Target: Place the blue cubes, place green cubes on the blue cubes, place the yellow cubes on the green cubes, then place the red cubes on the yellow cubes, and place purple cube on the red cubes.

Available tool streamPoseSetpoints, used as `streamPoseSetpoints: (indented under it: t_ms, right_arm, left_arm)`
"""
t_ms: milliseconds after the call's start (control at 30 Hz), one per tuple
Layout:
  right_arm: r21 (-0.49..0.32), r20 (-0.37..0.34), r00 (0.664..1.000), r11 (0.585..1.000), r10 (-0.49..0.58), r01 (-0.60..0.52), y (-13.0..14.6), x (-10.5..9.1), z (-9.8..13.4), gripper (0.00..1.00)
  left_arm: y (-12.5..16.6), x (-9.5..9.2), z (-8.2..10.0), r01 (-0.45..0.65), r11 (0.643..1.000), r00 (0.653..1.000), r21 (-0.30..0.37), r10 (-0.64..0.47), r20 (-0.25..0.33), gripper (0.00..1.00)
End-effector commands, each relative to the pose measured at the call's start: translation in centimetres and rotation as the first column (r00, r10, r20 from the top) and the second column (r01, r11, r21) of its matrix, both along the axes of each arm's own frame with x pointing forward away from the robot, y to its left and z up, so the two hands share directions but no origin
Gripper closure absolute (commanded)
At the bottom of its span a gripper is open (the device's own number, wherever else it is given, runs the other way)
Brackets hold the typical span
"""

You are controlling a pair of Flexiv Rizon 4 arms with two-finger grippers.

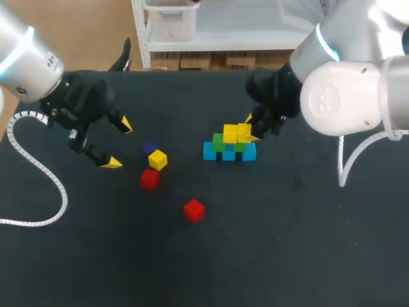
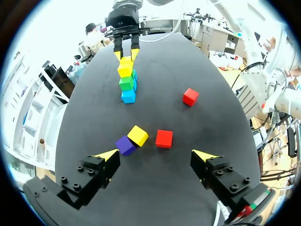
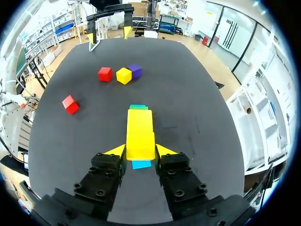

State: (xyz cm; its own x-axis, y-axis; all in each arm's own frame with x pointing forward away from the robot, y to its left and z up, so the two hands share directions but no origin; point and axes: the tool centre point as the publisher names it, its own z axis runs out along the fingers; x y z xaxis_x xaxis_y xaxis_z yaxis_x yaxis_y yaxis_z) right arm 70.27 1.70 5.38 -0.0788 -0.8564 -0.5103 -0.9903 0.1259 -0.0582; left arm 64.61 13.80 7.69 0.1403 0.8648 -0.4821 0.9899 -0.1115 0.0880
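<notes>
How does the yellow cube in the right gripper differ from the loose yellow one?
The gripped yellow cube rests on the green cubes; the loose yellow cube lies on the table. The right gripper clamps the gripped one; the loose one just touches the purple cube. Both look alike in colour and size.

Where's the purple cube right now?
In the head view the purple cube sits left of centre, touching the loose yellow cube, near a red cube.
</notes>
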Motion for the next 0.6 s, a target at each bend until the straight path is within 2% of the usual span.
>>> streamPoseSetpoints:
  t_ms: [33,600]
  right_arm:
    - [0.003,-0.005,1.0,1.0,0.004,-0.004,0.08,0.28,-0.09,1.0]
    - [0.002,-0.01,1.0,1.0,0.008,-0.008,0.1,0.37,-0.21,0.99]
  left_arm:
    - [0.15,-0.03,-0.08,0.004,1.0,1.0,-0.005,-0.003,0.003,0.0]
    - [0.15,-0.03,-0.08,0.004,1.0,1.0,-0.005,-0.003,0.003,0.0]
